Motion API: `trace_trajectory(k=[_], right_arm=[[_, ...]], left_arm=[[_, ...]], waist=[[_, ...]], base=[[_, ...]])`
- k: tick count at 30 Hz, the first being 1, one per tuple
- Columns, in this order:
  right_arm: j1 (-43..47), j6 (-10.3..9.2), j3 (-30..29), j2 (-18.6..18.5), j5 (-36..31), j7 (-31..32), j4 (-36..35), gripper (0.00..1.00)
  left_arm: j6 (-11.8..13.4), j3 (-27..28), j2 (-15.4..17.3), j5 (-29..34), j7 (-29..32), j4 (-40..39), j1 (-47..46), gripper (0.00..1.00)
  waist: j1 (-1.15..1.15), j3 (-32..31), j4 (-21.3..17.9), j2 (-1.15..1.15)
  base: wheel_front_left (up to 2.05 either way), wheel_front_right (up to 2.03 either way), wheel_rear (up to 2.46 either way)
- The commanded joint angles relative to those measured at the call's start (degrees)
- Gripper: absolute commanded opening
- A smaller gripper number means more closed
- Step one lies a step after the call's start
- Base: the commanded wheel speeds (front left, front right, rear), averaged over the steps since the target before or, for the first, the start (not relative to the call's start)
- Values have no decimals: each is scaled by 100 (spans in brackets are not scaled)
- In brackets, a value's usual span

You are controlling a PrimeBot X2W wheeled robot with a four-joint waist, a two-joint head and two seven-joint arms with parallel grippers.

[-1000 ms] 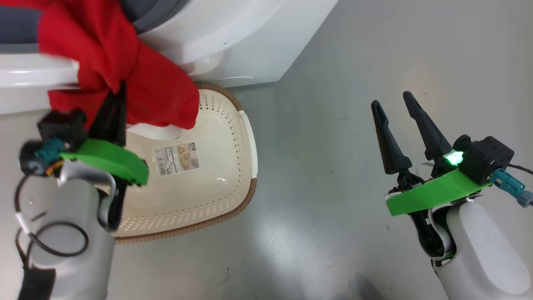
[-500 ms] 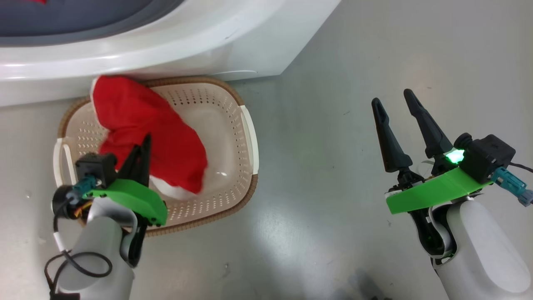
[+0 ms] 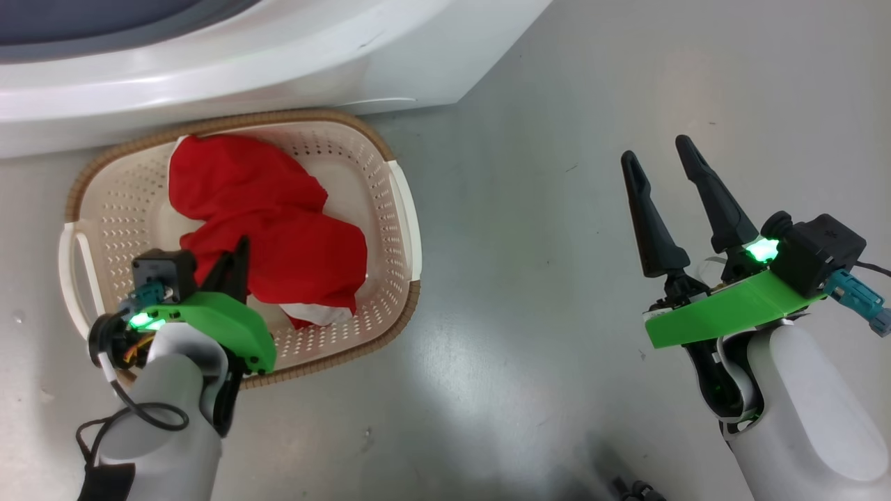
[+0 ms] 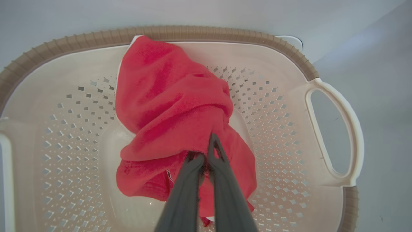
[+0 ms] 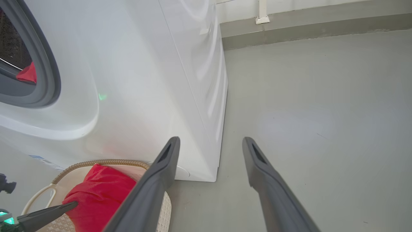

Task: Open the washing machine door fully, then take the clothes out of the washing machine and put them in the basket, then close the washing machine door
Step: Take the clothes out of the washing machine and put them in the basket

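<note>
We see the red garment [image 3: 271, 236] lying crumpled inside the basket [image 3: 402, 209]. Its bulk covers the basket's middle and far side, one end climbs the far wall to the brown rim, and a white part shows at the edge nearest us. Our left gripper [image 4: 202, 147] reaches down into the basket from its near side. Its two dark fingers are pinched together on a fold of the red fabric close to the basket's middle, so it grips the garment. The cream basket stands on the grey floor [image 3: 557, 292], its far rim just beside the foot of the white washing machine [image 3: 292, 62], which rises behind the basket. In the right wrist view, above the basket, a grey rubber ring [image 5: 53, 80] frames the machine's opening, and a bit of another red cloth [image 5: 27, 73] shows inside it. Our right gripper [image 3: 658, 152] hangs over bare floor well to the right of the basket, its fingers spread wide and empty.
</note>
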Motion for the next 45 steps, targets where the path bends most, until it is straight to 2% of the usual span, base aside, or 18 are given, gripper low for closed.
trace_trajectory(k=[1, 2, 3, 12, 19, 29, 45], right_arm=[[36, 35, 96, 13, -22, -35, -142, 100], [35, 35, 96, 14, -23, -35, -141, 100], [35, 35, 94, 15, -24, -35, -140, 100], [46, 35, 97, 0, -40, -35, -106, 100], [145, 35, 134, -79, -42, -35, -41, 100], [409, 35, 84, -200, -32, -35, 43, 100], [1186, 35, -65, -485, -14, -35, 189, 100]], left_arm=[[-33, 99, 196, -7, -29, -12, 72, 70], [-33, 96, 203, -13, -29, 12, 55, 94], [-33, 93, 209, -20, -29, 29, 41, 100], [-33, 78, 224, -65, -29, 0, 52, 100], [-33, 183, 202, -68, -29, -340, 224, 100], [-33, 579, 161, 97, -29, -1002, 659, 100], [-33, 1331, -57, 414, -29, -2417, 1866, 100]], waist=[[0, 11, -11, 0], [0, 14, -12, 0], [0, 15, -11, 0], [0, -61, 62, 0], [0, -346, 155, 0], [0, -966, 257, 0], [0, -2259, 505, 0]], base=[[0, 0, 0], [0, 0, 0], [0, 0, 0], [0, 0, 0], [0, 0, 0], [0, 0, 0], [0, 0, 0]])
